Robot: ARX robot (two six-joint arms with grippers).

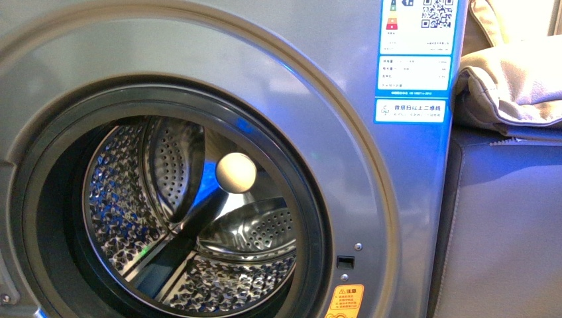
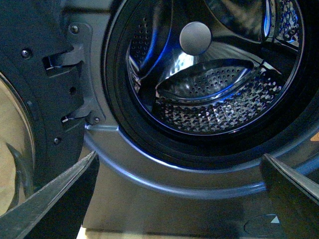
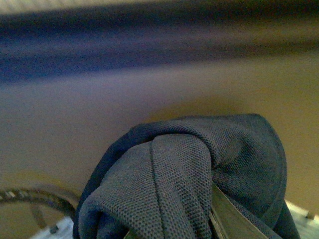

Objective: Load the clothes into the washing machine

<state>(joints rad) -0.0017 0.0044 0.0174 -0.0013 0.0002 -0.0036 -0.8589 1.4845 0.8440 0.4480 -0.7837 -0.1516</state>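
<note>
The silver-grey washing machine (image 1: pixel 371 185) fills the front view, its porthole open and the perforated steel drum (image 1: pixel 126 199) showing no clothes in it. Neither gripper shows in that view. In the left wrist view my left gripper (image 2: pixel 182 199) is open and empty, its two dark fingers (image 2: pixel 60 199) spread wide just below the porthole's dark rim (image 2: pixel 149 149). In the right wrist view my right gripper (image 3: pixel 214 219) is shut on the clothes (image 3: pixel 169 184), a bunched dark navy knit fabric that hides most of the fingers. Behind it is a blurred brownish surface.
The open washer door (image 2: pixel 45 84) with its hinge stands beside the left gripper. Beige quilted fabric (image 1: pixel 510 79) lies on a dark surface (image 1: pixel 504 232) right of the machine. A blue energy label (image 1: pixel 414 59) and an orange sticker (image 1: pixel 346 299) are on the front panel.
</note>
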